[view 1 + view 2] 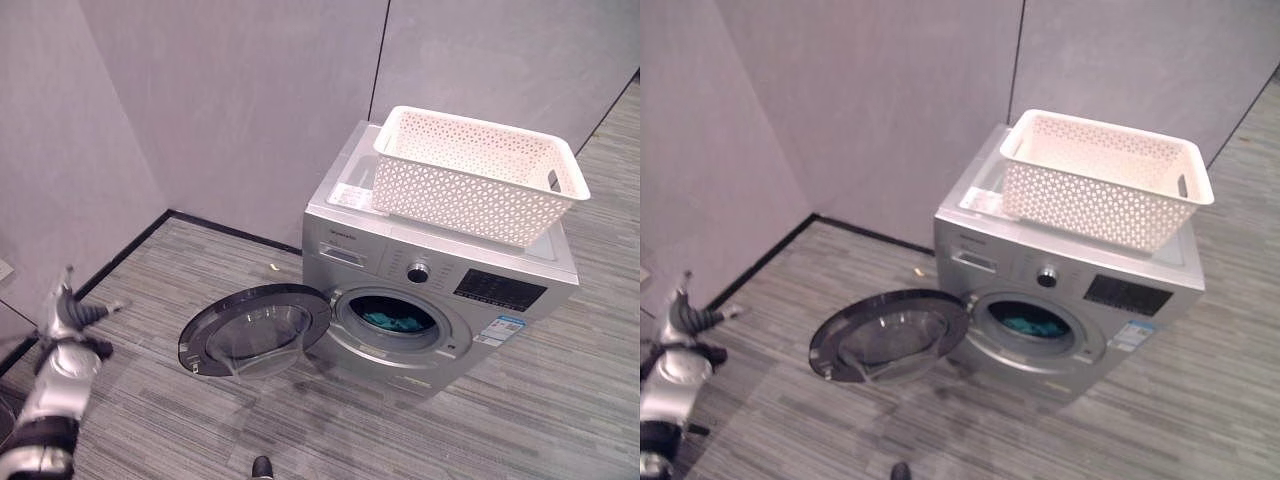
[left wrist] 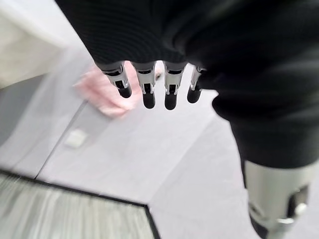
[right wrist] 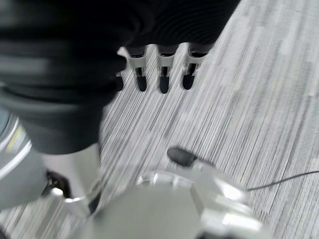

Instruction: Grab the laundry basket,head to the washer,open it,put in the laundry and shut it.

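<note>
Now | laundry [image 1: 398, 321] in washer [image 1: 440, 285], door [image 1: 255, 332] wide open | left hand [image 1: 72, 312] empty, fingers relaxed; right hand [image 3: 162, 74] likewise | risk: door swing incomplete, left unlatched.

Silver-grey arm, left hand [image 1: 72, 312] — dark ribbed cover, dark-tipped silver fingers.

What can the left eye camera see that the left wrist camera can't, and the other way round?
Left eye view: the silver washer, its round door hanging open, teal laundry in the drum, and the white basket on top. Left wrist view: a blurry pink thing past the fingers, too smeared to name. Both: the open left hand, grey wall, black skirting and striped floor.
</note>
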Controlling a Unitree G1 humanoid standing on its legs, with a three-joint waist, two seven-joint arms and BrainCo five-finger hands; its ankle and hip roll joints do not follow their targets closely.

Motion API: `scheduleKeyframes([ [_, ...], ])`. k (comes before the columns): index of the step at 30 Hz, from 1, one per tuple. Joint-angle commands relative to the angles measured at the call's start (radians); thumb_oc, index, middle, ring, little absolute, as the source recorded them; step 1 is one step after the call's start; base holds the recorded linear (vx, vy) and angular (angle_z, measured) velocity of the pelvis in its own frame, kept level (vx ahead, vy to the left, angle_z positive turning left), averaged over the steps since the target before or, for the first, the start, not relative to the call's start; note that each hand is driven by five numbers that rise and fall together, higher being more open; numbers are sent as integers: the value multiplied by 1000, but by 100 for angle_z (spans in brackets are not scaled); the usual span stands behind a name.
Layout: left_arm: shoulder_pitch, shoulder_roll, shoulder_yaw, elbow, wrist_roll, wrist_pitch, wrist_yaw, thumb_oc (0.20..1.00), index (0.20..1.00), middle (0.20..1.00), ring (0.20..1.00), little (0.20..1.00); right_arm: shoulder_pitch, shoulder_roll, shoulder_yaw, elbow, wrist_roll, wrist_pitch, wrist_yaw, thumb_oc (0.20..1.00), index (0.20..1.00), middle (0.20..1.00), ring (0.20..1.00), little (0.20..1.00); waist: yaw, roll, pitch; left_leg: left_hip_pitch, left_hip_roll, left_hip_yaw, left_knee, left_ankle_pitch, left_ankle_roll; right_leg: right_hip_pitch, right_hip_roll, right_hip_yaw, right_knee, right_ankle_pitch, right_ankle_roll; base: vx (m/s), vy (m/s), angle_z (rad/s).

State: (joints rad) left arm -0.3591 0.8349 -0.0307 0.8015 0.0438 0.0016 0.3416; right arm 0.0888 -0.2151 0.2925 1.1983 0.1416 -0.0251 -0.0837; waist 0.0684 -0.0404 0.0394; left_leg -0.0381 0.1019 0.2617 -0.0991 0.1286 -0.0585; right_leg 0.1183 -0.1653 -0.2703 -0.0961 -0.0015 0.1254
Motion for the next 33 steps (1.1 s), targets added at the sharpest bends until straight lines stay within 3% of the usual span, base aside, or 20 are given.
scheduleKeyframes([
  [1, -256, 70, -112, 165, -82, -44, -23, 1000, 1000, 1000, 1000, 1000, -96, -26, 39, -35, 4, -24, -4, 1000, 1000, 1000, 1000, 1000, -40, 23, 52, -88, 37, -26, 41, -36, -7, -30, -17, -17, 39, -66, 18, -198, 84, -9],
  [6, -631, 34, -309, 417, -216, -37, -96, 1000, 1000, 1000, 1000, 1000, -171, -54, 79, -74, 56, -35, -25, 1000, 1000, 1000, 1000, 1000, -75, -5, 137, -224, 38, -31, 89, -37, 1, -170, -23, 9, 59, -23, 27, -210, 64, -4],
  [7, -632, 34, -310, 417, -216, -37, -96, 1000, 1000, 1000, 1000, 1000, -171, -54, 79, -74, 56, -35, -25, 1000, 1000, 1000, 1000, 1000, -74, -6, 137, -224, 38, -31, 89, -38, 1, -170, -23, 9, 59, -23, 27, -192, 36, -11],
  [8, -742, 3, -352, 491, -242, -28, -106, 1000, 1000, 1000, 1000, 1000, -198, -55, 90, -69, 83, -38, -31, 1000, 1000, 1000, 1000, 1000, -86, -21, 172, -275, 37, -34, 111, -37, 3, -223, -25, 17, 72, -4, 29, -168, 43, -5],
  [13, -910, -5, -389, 585, -270, -21, -91, 1000, 1000, 1000, 1000, 1000, -231, -56, 124, -97, 130, -60, -45, 1000, 1000, 1000, 1000, 1000, -117, -77, 231, -378, 51, -35, 156, -38, 1, -326, -29, 41, 75, 55, 41, -118, 37, -12],
  [14, -913, -5, -391, 586, -271, -22, -91, 1000, 1000, 1000, 1000, 1000, -232, -55, 124, -97, 130, -60, -45, 1000, 1000, 1000, 1000, 1000, -117, -78, 230, -382, 51, -35, 159, -39, 1, -329, -29, 41, 76, 55, 41, -71, 17, -8],
  [16, -977, 27, -399, 613, -309, -23, -76, 1000, 1000, 1000, 1000, 1000, -248, -50, 135, -129, 154, -72, -56, 1000, 1000, 1000, 1000, 1000, -136, -114, 250, -440, 61, -37, 198, -46, -2, -370, -25, 57, 65, 89, 53, -53, 31, -4],
  [20, -987, 40, -409, 635, -305, -16, -81, 1000, 1000, 1000, 1000, 1000, -267, -30, 157, -150, 165, -77, -70, 1000, 1000, 1000, 1000, 1000, -145, -139, 265, -487, 71, -40, 240, -62, 0, -403, -26, 65, 62, 106, 59, -1, 42, -15],
  [26, -878, -51, -337, 666, -382, 10, -213, 1000, 1000, 1000, 1000, 1000, -287, -16, 205, -201, 169, -67, -49, 1000, 1000, 1000, 1000, 1000, -151, -153, 274, -510, 73, -49, 274, -86, 4, -420, -29, 64, 76, 106, 54, 11, 16, -5],
  [28, -835, -127, -374, 664, -292, 30, -257, 1000, 1000, 1000, 1000, 1000, -289, -11, 224, -207, 160, -57, -36, 1000, 1000, 1000, 1000, 1000, -158, -153, 270, -513, 73, -49, 279, -89, 6, -423, -30, 61, 79, 107, 52, 6, -2, 2],
  [29, -786, -234, -393, 615, -229, 36, -264, 1000, 1000, 1000, 1000, 1000, -300, -4, 240, -202, 149, -50, -34, 1000, 1000, 1000, 1000, 1000, -158, -147, 270, -506, 71, -53, 276, -91, 9, -419, -33, 58, 84, 102, 50, -5, -5, 4],
  [33, -595, -569, -457, 369, -333, 16, -275, 1000, 1000, 1000, 1000, 1000, -304, -9, 222, -212, 141, -29, -38, 1000, 1000, 1000, 1000, 1000, -142, -118, 286, -472, 58, -54, 265, -93, 15, -392, -40, 45, 92, 79, 43, -3, -12, 9],
])
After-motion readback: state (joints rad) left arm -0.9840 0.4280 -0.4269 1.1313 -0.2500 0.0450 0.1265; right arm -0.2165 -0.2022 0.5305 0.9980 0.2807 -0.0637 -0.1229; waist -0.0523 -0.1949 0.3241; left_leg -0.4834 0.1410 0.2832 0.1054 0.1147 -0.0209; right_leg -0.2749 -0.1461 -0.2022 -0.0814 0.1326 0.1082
